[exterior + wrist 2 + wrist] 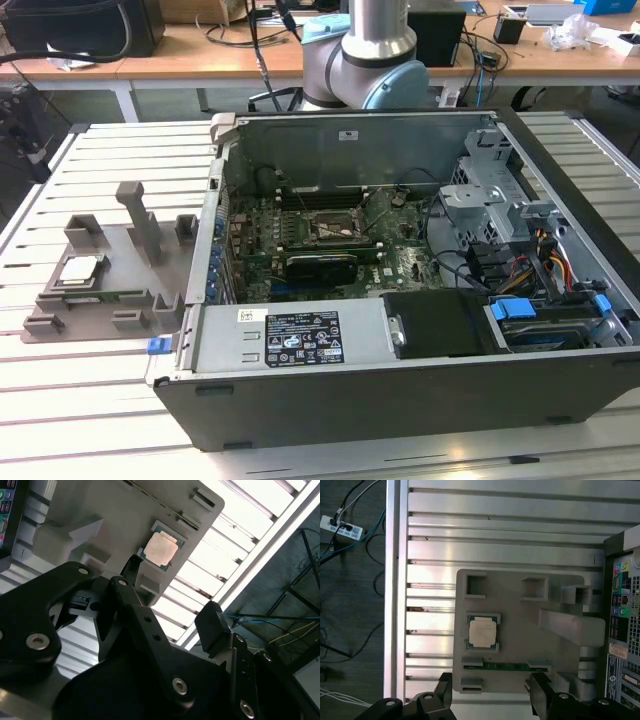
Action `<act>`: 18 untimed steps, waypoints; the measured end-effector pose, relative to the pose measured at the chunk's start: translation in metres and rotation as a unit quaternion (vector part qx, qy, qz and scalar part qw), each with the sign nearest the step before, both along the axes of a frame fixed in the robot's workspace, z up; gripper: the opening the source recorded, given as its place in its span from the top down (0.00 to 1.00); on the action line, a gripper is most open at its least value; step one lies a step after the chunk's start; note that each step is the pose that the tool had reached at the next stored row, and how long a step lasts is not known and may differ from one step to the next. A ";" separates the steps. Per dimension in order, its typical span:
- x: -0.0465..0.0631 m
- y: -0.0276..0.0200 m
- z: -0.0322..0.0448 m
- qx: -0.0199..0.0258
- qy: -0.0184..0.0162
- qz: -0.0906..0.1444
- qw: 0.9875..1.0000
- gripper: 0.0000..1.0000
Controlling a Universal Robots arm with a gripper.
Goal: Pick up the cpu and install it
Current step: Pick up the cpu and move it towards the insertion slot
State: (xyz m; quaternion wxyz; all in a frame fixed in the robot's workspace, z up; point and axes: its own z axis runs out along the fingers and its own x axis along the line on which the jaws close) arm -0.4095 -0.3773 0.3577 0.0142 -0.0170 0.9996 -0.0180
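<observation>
The cpu [80, 269] lies flat, silver top up, in a shallow recess of the grey tray [118, 262]. The tray sits on the slatted desk [90, 400], beside the open computer case [400, 400]. In the first wrist view the hand [492, 687] hangs near the tray's edge, fingers spread and empty.

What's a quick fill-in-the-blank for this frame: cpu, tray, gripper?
1. The cpu lies ____ the grey tray.
2. The gripper is ____, not shut, with nothing held.
3. The tray sits on the exterior view's ____ of the computer case.
Missing words: on; open; left.
</observation>
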 end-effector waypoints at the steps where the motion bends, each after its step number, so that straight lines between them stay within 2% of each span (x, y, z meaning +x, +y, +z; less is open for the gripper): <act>1: 0.000 0.0000 -0.0013 0.000 0.000 0.000 1.000 0.28; 18: 0.000 0.0000 -0.0180 0.000 0.000 0.000 1.000 0.28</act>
